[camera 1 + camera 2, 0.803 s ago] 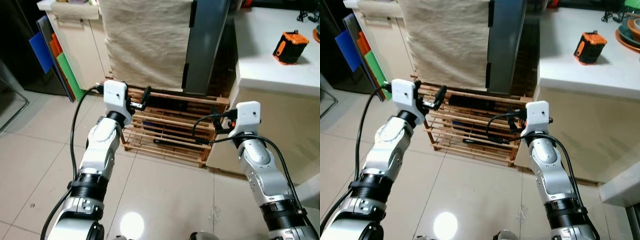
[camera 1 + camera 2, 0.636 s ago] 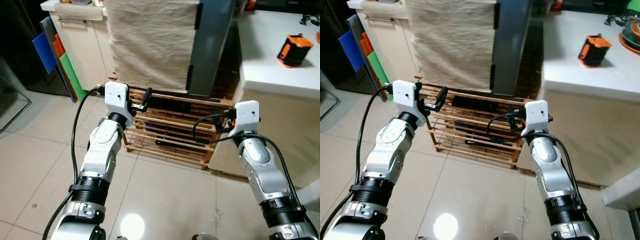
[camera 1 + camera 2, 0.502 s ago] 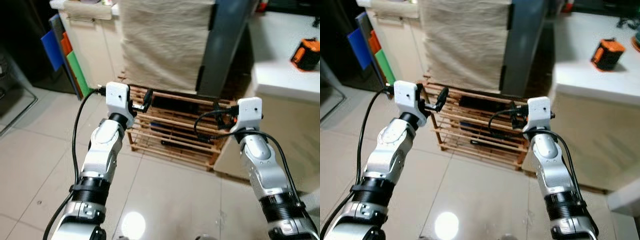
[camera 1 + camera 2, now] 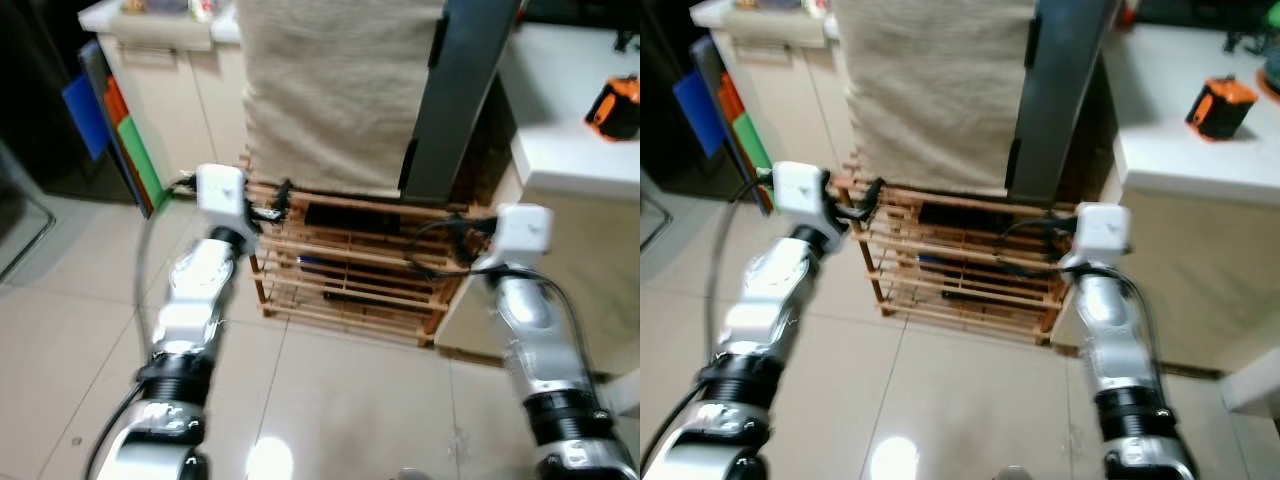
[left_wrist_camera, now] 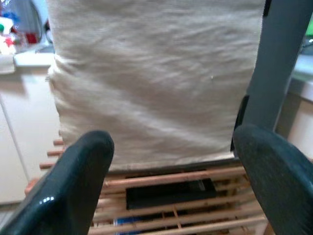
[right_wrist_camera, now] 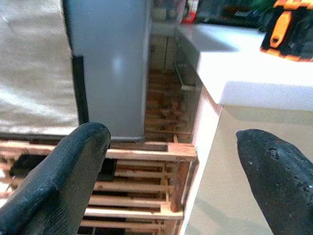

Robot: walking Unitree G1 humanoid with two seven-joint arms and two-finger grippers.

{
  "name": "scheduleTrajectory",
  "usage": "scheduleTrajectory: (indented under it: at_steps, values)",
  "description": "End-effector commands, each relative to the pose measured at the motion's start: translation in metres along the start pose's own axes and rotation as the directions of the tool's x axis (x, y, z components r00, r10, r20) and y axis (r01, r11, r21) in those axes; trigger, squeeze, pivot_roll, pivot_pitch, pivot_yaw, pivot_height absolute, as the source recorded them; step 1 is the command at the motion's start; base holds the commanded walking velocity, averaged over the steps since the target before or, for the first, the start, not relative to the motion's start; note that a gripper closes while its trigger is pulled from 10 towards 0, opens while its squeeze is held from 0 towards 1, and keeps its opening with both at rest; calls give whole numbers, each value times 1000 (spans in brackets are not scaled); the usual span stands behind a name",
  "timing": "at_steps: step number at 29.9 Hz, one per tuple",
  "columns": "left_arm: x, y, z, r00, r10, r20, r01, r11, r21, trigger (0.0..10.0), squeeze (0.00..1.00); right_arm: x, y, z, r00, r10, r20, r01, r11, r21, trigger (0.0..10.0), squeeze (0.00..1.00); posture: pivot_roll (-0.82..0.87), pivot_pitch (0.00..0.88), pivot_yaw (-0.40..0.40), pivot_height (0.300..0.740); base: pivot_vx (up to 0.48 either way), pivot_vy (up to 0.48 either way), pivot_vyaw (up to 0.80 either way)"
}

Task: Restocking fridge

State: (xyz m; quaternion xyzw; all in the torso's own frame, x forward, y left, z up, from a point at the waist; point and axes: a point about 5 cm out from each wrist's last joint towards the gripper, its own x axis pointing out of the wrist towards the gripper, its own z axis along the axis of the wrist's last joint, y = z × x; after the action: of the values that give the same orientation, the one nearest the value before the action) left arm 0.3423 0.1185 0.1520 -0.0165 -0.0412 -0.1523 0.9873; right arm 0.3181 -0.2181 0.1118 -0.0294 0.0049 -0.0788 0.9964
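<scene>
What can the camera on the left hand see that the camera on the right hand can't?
The left wrist view has the beige cloth across most of the picture, with a cluttered counter corner beside it. The right wrist view has the white counter and the orange and black gadget on it. Both views share the wooden rack, the grey upright panel, and two wide-apart black fingers.

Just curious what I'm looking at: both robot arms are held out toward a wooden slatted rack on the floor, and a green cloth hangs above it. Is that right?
Not quite: the cloth above the wooden rack is beige, not green, as the left wrist view shows plainly. The rest holds: the left end effector and the right end effector are both held out toward the rack, which stands on the tiled floor.
</scene>
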Motion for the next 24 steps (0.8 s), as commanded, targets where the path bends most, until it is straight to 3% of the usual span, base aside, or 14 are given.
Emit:
scheduleTrajectory:
  at_steps: [1, 9, 11, 19, 24]
  values:
    - [-3, 12, 0, 999, 33, -17, -33, 999, 19, 10000, 0, -1, 10, -1, 1000, 23, 10, -23, 1000, 5, 10000, 0, -158, 0, 50, 740, 0, 442, -738]
    - [-1, 19, -3, 997, 64, -37, -62, 997, 50, 10000, 0, -5, 6, -5, 1000, 4, 12, -4, 1000, -30, 10000, 0, -167, 0, 51, 740, 0, 448, -117]
    - [-2, 20, -3, 997, 74, -36, -71, 994, 87, 10000, 0, -7, 7, -4, 999, 20, 28, -19, 999, -44, 10000, 0, -168, 0, 49, 740, 0, 0, 0]
    - [-5, 17, -9, 996, 65, -64, -57, 992, 116, 10000, 0, -12, 14, -6, 997, 61, 38, -58, 996, -70, 10000, 0, -168, 0, 42, 740, 0, 0, 0]
    - [-7, 16, -14, 994, 74, -84, -65, 993, 102, 10000, 0, -17, 18, -4, 994, 98, 57, -93, 992, -84, 10000, 0, -172, 0, 37, 740, 404, 0, 0]
